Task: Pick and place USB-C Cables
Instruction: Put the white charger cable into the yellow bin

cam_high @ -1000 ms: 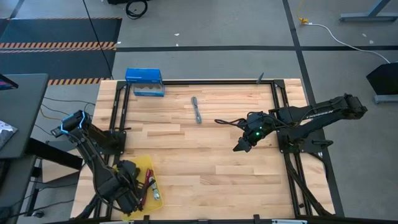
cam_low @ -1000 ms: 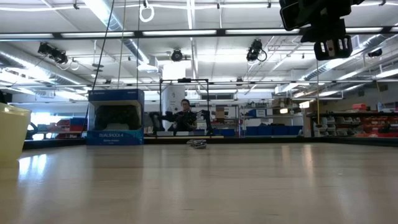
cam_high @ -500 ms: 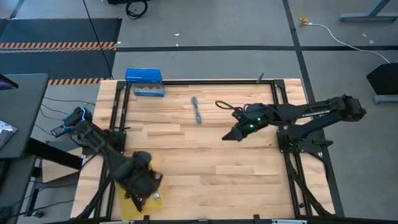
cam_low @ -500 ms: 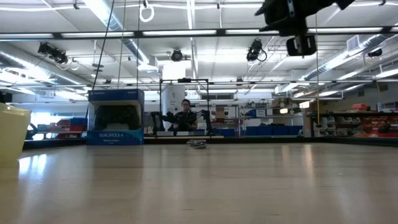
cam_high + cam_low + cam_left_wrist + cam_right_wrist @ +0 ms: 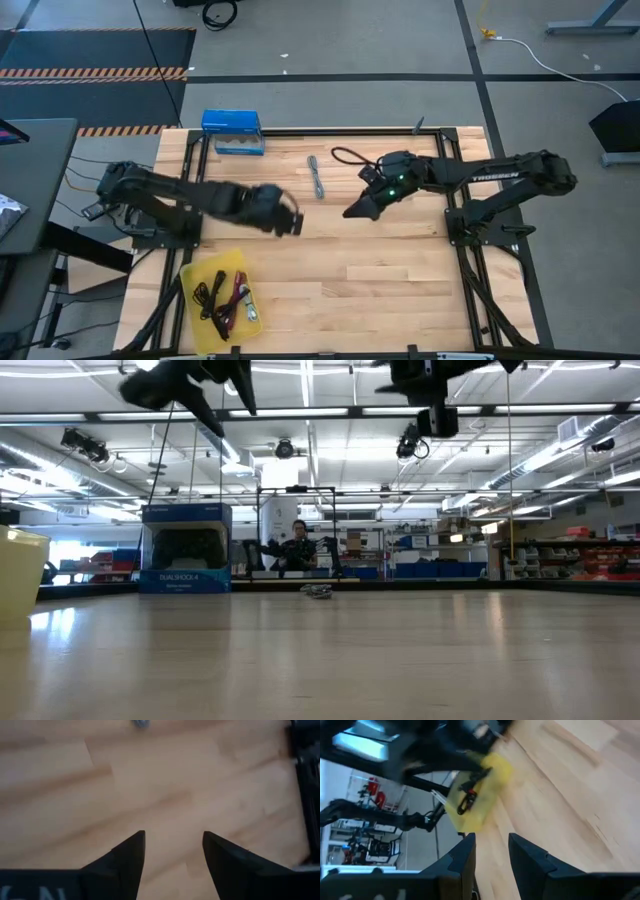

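One grey USB-C cable bundle (image 5: 317,178) lies flat on the wood toward the table's far side; it also shows small in the low view (image 5: 317,591) and at the picture's edge in the left wrist view (image 5: 140,723). Several more bundles, black and reddish (image 5: 226,298), lie in a yellow tray (image 5: 199,322) at the near left corner. My left gripper (image 5: 293,224) hangs open and empty above mid-table, near-left of the grey cable (image 5: 174,842). My right gripper (image 5: 350,212) hovers open and empty to the cable's near right (image 5: 492,845).
A blue rectangular box (image 5: 232,131) stands at the far left edge, also in the low view (image 5: 187,550). A black frame (image 5: 300,131) borders the work area. A person sits far behind the table (image 5: 297,545). Both grippers stay high above the board (image 5: 190,380) (image 5: 430,390).
My left gripper has swung up from over the yellow tray toward the table's far right, reaching mid-table. My right gripper has travelled toward the far left, closer to the grey cable. The cables have not moved.
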